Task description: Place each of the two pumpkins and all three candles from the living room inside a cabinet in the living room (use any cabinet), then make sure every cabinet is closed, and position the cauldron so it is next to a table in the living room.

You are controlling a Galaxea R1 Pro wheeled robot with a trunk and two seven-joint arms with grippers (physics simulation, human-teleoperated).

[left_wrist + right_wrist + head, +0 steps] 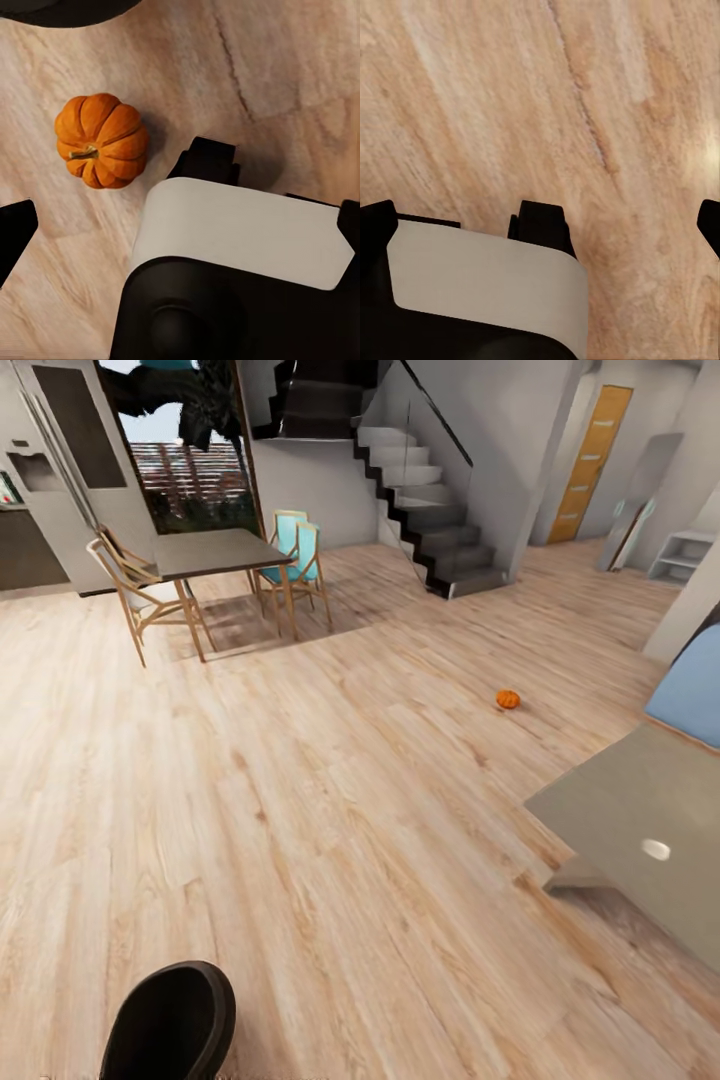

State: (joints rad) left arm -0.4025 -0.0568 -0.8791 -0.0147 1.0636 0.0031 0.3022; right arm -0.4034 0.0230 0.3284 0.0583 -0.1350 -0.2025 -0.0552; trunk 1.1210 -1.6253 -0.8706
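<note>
One small orange ribbed pumpkin (508, 699) lies on the wood floor, far ahead and to the right. In the left wrist view another orange pumpkin (101, 139) with a short stem sits on the floor below my left gripper (181, 225). That gripper's dark fingertips (15, 234) stand wide apart, open and empty. My right gripper (541, 219) is open too, over bare floorboards. A black rounded shape (170, 1020) shows at the bottom left of the head view; I cannot tell whether it is the cauldron. The candles and cabinet are out of view.
A low grey table (640, 810) stands at the right with a small pale round spot (656, 849) on it. A dining table (215, 552) with chairs (135, 595) stands far left, and stairs (430, 510) rise at the back. Wide wood floor lies between.
</note>
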